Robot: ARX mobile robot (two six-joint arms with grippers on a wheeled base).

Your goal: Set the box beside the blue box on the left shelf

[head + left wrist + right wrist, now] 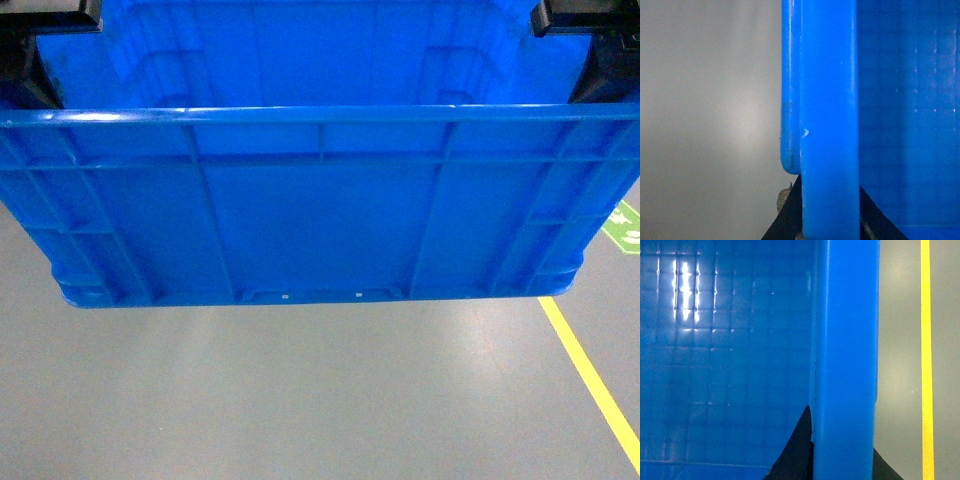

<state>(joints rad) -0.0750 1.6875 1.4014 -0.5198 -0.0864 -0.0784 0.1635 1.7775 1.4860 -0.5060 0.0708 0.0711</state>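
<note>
so background stuff: there's a smooth grey floor (300, 400) filling the lower part of the head view, kinda glossy, with a soft pale glare patch near the middle. A yellow line (590, 380) is painted on it, running diagonally from about mid-right down to the bottom right corner. Further up at the right edge there's a green floor marking (625, 228) with some white shapes on it, cut off by the frame so can't make out what it says. The right wrist view catches the same yellow stripe (926, 360) running straight top to bottom over grey floor (897, 340). Left wrist view just shows plain grey floor (705, 120) with a bright blurry spot
</note>
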